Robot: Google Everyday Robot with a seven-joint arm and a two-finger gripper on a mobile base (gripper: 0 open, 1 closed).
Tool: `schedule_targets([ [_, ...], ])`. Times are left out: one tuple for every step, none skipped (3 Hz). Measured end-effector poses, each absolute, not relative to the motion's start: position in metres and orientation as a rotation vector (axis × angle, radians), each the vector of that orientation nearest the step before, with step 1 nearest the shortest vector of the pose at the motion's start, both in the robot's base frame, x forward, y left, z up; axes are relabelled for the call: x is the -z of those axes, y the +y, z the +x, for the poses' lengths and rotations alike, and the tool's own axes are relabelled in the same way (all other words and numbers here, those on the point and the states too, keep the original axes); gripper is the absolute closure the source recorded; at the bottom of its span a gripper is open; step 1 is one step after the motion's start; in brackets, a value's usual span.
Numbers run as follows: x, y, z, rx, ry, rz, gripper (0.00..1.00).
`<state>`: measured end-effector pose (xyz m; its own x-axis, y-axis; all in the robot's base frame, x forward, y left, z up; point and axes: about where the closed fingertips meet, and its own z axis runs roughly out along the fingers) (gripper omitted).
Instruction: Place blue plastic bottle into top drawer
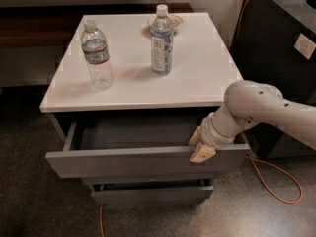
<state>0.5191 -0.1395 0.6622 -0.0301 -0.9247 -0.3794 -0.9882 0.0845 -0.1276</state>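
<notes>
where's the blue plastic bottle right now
In the camera view, the blue plastic bottle stands upright on the tabletop, toward the back, right of the clear bottle. The claw is at the right front edge of the open top drawer.

Count two bottles on one white table [207, 78]: one blue plastic bottle [161, 41] at 12 o'clock and one clear bottle [97, 56] at 10 o'clock. Count one dish [176, 19] at 12 o'clock. One top drawer [123, 162] stands open at 6 o'clock. One gripper [200, 144] sits on its front at 4 o'clock. One orange cable [299, 188] lies at 5 o'clock.
</notes>
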Motion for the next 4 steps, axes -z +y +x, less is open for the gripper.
schedule_targets([
  [-0.666,-0.135,0.504,-0.265,1.985,-1.840,1.00],
  [-0.663,-0.126,0.474,-0.284,1.944,-1.763,1.00],
  [-0.659,-0.119,0.448,-0.299,1.920,-1.730,1.00],
  [-0.660,-0.120,0.448,-0.299,1.920,-1.730,1.00],
])
